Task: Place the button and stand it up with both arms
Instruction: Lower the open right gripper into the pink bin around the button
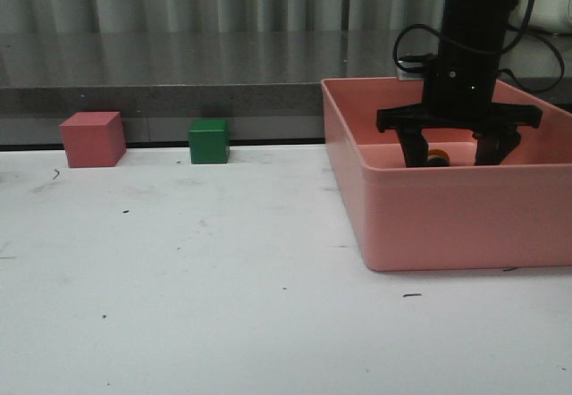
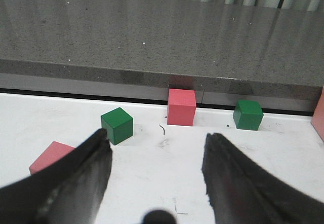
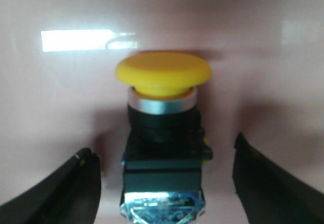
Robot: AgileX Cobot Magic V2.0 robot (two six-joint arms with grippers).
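The white tabletop (image 1: 223,279) carried a large pink plastic bin (image 1: 447,216) at front-view right, w/ a pink cube (image 1: 92,138) & a green cube (image 1: 209,140) along the back edge. The black right arm's two-finger gripper (image 1: 458,155) was down inside the bin, fingers spread wide either side of the yellow-capped, black-bodied push button (image 3: 163,133), not touching it. Left gripper (image 2: 157,183), seen only in its wrist view, was spread apart over bare table, holding nothing.

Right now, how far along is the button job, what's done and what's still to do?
Early stage. Done: the right gripper has reached into the pink bin and sits open, fingers on either side of the button. In hand: nothing yet, the button lies on the bin floor ungripped. Left: grasp it, lift it out, and stand it on the table with the right gripper, which is open and empty.
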